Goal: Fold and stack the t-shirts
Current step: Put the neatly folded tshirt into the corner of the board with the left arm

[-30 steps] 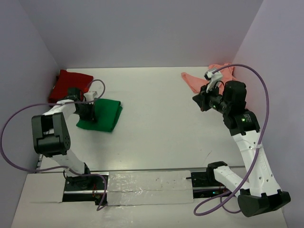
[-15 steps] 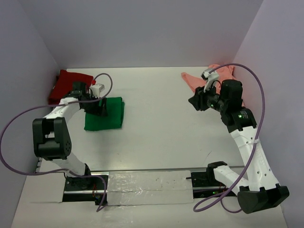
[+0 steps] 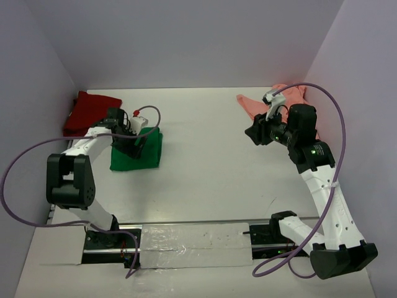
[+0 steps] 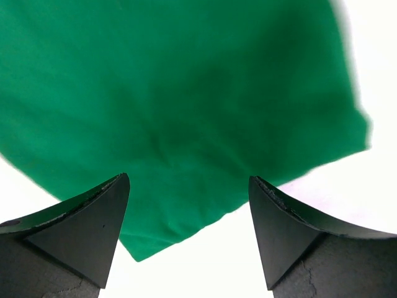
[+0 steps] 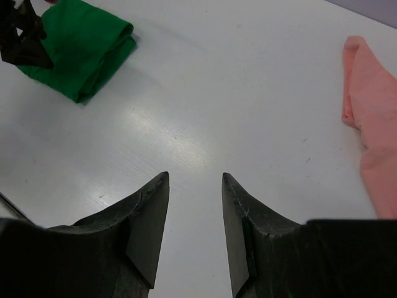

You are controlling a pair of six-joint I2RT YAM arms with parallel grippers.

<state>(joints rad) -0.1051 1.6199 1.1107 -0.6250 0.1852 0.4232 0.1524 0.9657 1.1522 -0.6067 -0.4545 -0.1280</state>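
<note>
A bright green t-shirt [image 3: 139, 153] lies folded on the white table at the left. My left gripper [image 3: 136, 140] hovers over its upper part, open, with nothing between the jaws. In the left wrist view the green t-shirt [image 4: 186, 93] fills the frame beyond the open left gripper [image 4: 188, 179]. The dark red t-shirt [image 3: 90, 112] lies against the left wall. A salmon-pink t-shirt [image 3: 257, 105] is bunched at the back right, partly behind the right arm. My right gripper [image 3: 253, 134] is open above bare table just in front of it, holding nothing. The right wrist view shows the right gripper [image 5: 195, 176], the pink t-shirt [image 5: 372, 112] and the green t-shirt [image 5: 80, 46].
Purple walls close in the table [image 3: 205, 155] at the left, back and right. Cables loop from both arms. The arm bases stand on a taped rail [image 3: 192, 242] at the near edge.
My left gripper has opened and let go of the green t-shirt, which now lies squared up further right. My right gripper has opened and shifted slightly left.
</note>
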